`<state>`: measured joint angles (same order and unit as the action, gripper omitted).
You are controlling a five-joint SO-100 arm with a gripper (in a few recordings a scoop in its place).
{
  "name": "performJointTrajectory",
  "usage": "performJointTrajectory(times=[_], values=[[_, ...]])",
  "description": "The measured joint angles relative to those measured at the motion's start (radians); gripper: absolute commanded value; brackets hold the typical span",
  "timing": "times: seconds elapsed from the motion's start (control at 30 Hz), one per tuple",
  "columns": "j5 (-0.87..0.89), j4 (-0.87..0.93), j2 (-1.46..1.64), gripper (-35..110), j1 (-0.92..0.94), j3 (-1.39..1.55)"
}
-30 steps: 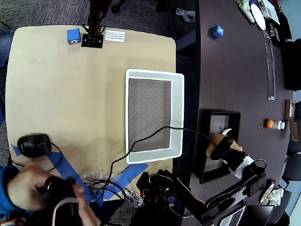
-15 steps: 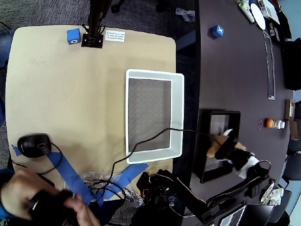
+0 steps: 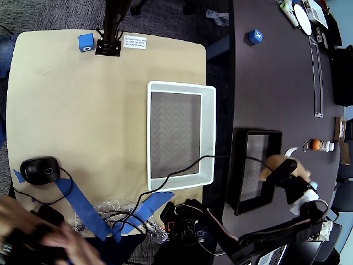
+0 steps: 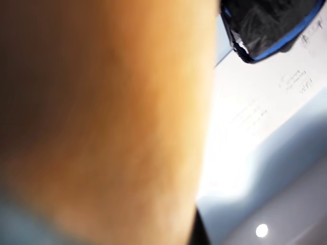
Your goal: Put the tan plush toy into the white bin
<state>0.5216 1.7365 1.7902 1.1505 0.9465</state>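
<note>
In the overhead view the tan plush toy (image 3: 269,164) hangs just past the right edge of a black-rimmed tray, over the dark table. My black gripper (image 3: 282,168) is shut across its middle, with tan fabric showing on both sides and a small white tag (image 3: 290,149) sticking up. Blurred tan-orange plush (image 4: 102,122) sits right against the lens in the wrist view. The white bin (image 3: 208,132), with a thick rim and a grey patterned bottom, stands to the left on the tan table, well apart from the toy.
The black-rimmed tray (image 3: 238,171) lies between the bin and the toy. A black cable (image 3: 182,163) crosses the bin's lower right corner. A mouse (image 3: 38,170), blue tape (image 3: 83,207) and a person's blurred hand (image 3: 49,243) are at lower left. A small orange bottle (image 3: 316,144) sits at right.
My gripper has carried the toy rightward, from over the black tray to beyond its right edge. The person's hand at lower left has shifted down and blurred.
</note>
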Motion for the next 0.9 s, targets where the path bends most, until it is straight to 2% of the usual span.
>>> performJointTrajectory(times=[0.9], values=[[-0.431, 0.0, 0.558, 0, -0.778, 0.426]])
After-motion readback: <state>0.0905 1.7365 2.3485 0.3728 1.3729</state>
